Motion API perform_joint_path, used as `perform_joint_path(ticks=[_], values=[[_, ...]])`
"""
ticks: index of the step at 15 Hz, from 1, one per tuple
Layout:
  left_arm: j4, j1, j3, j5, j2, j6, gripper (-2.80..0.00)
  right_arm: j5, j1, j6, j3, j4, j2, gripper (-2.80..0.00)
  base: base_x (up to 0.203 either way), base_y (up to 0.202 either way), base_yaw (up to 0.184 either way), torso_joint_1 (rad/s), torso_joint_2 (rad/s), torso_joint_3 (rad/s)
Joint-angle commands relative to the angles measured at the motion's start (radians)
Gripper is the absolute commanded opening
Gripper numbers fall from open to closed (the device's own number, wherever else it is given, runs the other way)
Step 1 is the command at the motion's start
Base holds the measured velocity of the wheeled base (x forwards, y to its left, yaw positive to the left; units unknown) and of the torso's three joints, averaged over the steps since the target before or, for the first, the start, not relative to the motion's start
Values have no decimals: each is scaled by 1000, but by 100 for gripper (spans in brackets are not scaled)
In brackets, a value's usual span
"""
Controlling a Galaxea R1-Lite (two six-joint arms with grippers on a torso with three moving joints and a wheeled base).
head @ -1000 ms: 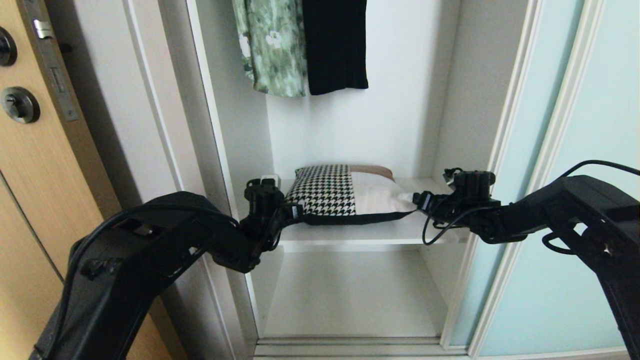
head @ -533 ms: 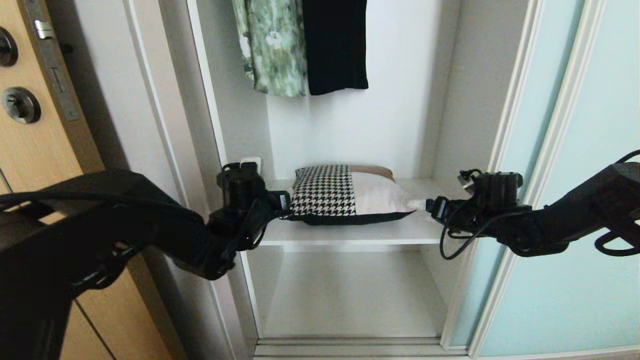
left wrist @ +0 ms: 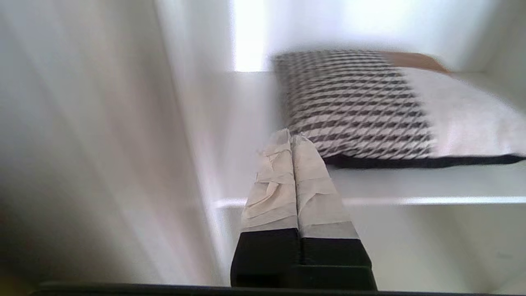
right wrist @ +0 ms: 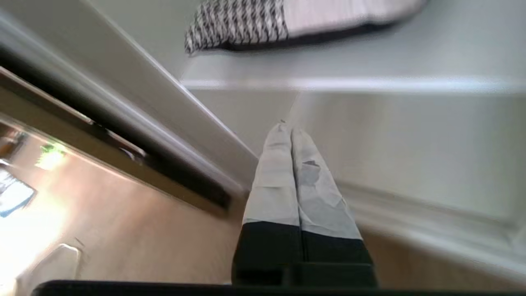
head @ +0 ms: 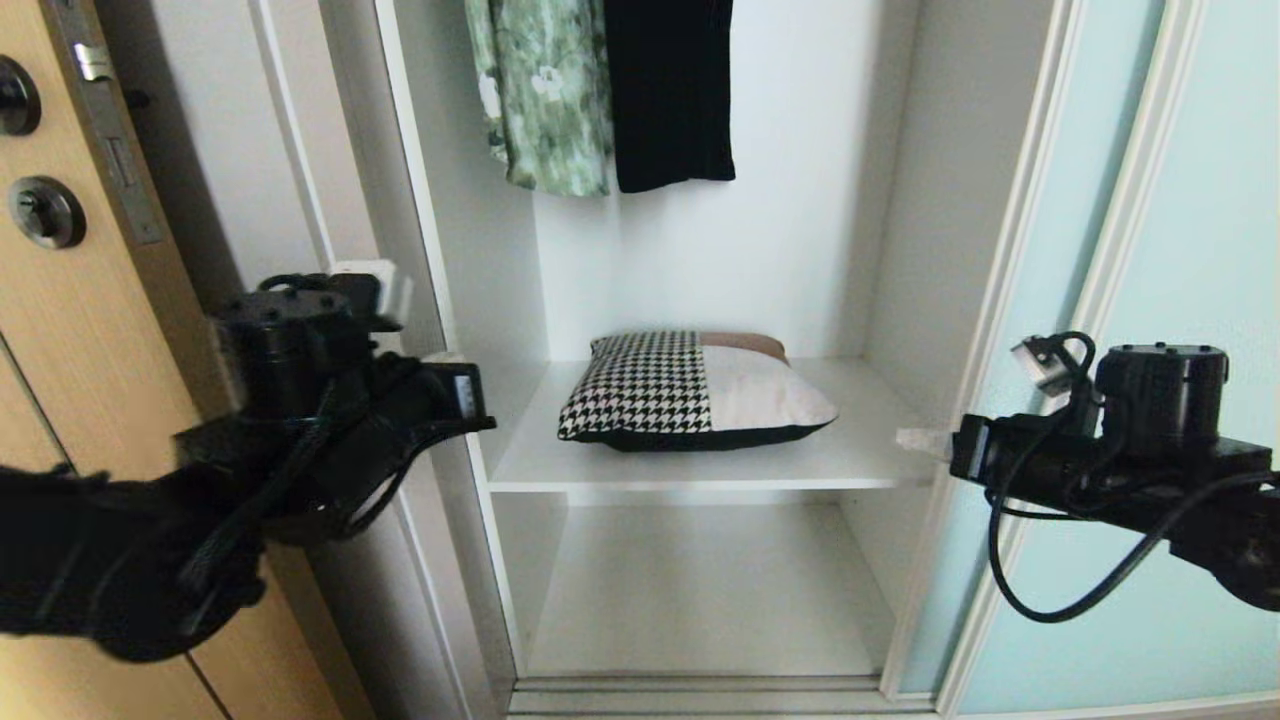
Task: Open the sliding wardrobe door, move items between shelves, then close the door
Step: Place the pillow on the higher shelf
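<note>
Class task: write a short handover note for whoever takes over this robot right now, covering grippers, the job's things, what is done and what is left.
Left gripper: shut, empty, outside the wardrobe's left edge.
Right gripper: shut, empty, in front of the sliding door.
Cushion: lies flat on the upper shelf, touched by neither gripper. The compartment below it shows no item.
Done: door open, cushion resting on the upper shelf.
Left: any further shelf move, then slide the door closed.

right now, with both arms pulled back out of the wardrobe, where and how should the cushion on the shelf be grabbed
Probably by its two short ends, one gripper from each side. The cushion lies flat across the upper shelf, its houndstooth end toward the left gripper and its cream corner tapering toward the right gripper. Both grippers' jaws are shut and clear of it, so they would have to open first.
</note>
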Motion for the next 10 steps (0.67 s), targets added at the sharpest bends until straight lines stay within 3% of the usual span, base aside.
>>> perform_joint_path(ticks=[1,5,10], values=[[0,2,154,89,-220,27,-280,-36,1,-14,156,7,-194,-280,0,0,0,0,0,0],[7,20,363,186,-512,38,-280,-80,1,-25,363,12,-423,-280,0,0,0,0,0,0],[18,192,633,234,-853,40,-280,-86,0,-23,534,75,-768,-280,0,0,0,0,0,0]])
